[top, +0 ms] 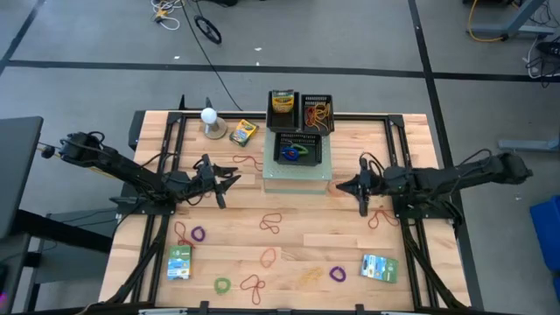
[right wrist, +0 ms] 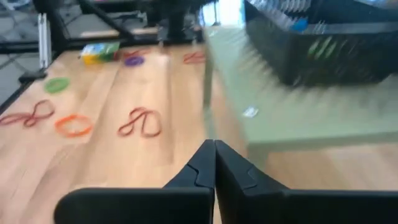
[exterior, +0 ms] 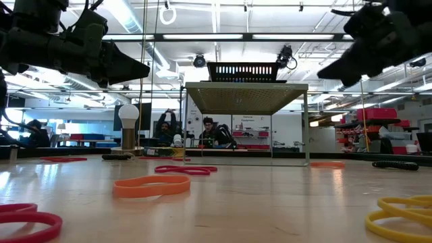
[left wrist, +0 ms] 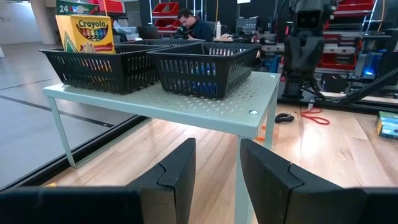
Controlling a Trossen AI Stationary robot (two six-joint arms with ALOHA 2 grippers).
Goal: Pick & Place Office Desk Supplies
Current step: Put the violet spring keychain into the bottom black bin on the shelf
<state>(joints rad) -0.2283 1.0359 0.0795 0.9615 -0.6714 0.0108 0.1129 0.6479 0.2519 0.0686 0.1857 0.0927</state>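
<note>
Rubber bands lie scattered on the wooden table: a red one (top: 271,223), an orange one (top: 269,256), a purple one (top: 337,274), a green one (top: 222,285). One crayon box (top: 243,131) lies flat near the far edge; another (left wrist: 92,34) stands in a black basket. Two flat packets (top: 179,261) (top: 379,268) lie near the near edge. My left gripper (top: 232,179) (left wrist: 217,168) hovers open, left of the pale green stand (top: 297,171). My right gripper (top: 339,185) (right wrist: 214,155) hovers shut and empty, right of the stand.
Three black baskets sit on the stand: one (top: 317,114) holds rubber bands, the front one (top: 297,150) blue and green items. A white ball on a round base (top: 210,118) stands far left. Rubber bands and two flat packets lie between the grippers and the near edge. People sit in the room beyond.
</note>
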